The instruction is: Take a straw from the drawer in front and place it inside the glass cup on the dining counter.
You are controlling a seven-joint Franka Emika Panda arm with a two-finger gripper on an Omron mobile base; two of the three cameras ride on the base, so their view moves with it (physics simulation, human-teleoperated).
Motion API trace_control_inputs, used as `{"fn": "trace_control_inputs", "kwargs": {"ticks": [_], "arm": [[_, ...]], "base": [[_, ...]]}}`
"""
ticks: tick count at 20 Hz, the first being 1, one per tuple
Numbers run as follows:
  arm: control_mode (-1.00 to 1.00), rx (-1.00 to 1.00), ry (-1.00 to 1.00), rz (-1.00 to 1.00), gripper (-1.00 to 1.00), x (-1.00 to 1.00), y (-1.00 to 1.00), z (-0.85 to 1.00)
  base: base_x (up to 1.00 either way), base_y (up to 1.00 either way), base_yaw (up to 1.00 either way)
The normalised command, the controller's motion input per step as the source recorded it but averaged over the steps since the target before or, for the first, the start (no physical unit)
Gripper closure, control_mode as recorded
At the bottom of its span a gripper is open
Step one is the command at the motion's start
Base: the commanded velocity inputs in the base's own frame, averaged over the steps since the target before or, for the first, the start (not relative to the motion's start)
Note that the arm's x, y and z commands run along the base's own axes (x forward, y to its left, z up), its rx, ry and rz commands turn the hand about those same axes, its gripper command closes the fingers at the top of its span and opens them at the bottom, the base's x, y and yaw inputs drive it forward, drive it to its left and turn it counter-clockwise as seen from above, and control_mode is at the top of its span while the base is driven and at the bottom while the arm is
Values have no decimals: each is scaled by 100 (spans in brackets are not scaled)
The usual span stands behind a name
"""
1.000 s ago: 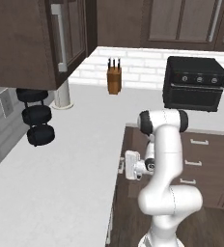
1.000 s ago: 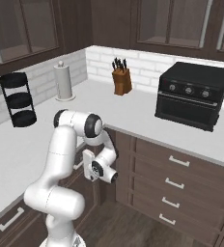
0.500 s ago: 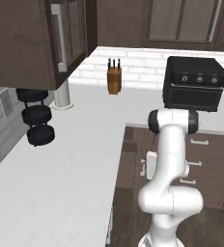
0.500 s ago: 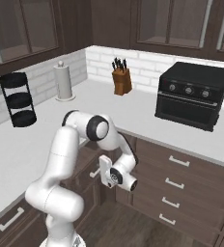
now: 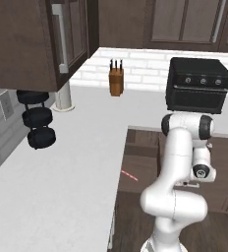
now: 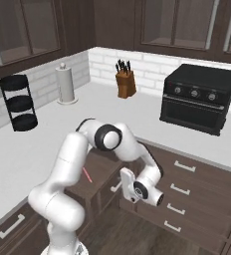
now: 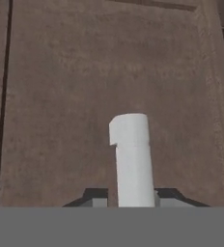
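Note:
The drawer (image 6: pixel 100 172) stands pulled out from under the white worktop, its brown inner floor (image 5: pixel 141 158) showing. On that floor lies the red-and-white straw (image 6: pixel 86 175) (image 5: pixel 129 175), flat and near the counter side. My gripper (image 6: pixel 121 185) is at the drawer's front, below the worktop's level. In the hand view my gripper (image 7: pixel 132 195) holds the silver bar handle (image 7: pixel 131 154), with a dark fingertip (image 7: pixel 94 197) close on each side, against the brown drawer front (image 7: pixel 75 72). The glass cup and the dining counter are out of view.
A black toaster oven (image 5: pixel 197 84) and a knife block (image 5: pixel 116 81) stand at the back of the white worktop (image 5: pixel 62 167). A paper towel roll (image 6: pixel 66 84) and a black tiered rack (image 6: pixel 22 102) stand to the left. Shut drawers (image 6: pixel 187 196) lie right of the hand.
My hand has drawn back from the cabinets with the handle, and the drawer has slid out with it. The drawer's floor and the straw have come into sight.

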Motion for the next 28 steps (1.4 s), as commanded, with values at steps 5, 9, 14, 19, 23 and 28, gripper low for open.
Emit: {"fn": "trace_control_inputs", "kwargs": {"ticks": [5, 9, 14, 19, 23, 28], "arm": [[-100, -12, 0, 2, -100, -39, -22, 5], [-100, -21, -1, 0, -100, -80, -4, 47], [-100, -21, -8, 0, -100, -86, 0, 90], [-100, -12, -11, 0, -100, -40, 16, 100], [-100, -12, -6, 0, -100, -9, 41, 100], [-100, -17, 3, 0, -100, 0, 64, 100]], "base": [[0, 0, 0], [0, 0, 0], [0, 0, 0], [0, 0, 0], [0, 0, 0], [0, 0, 0]]}}
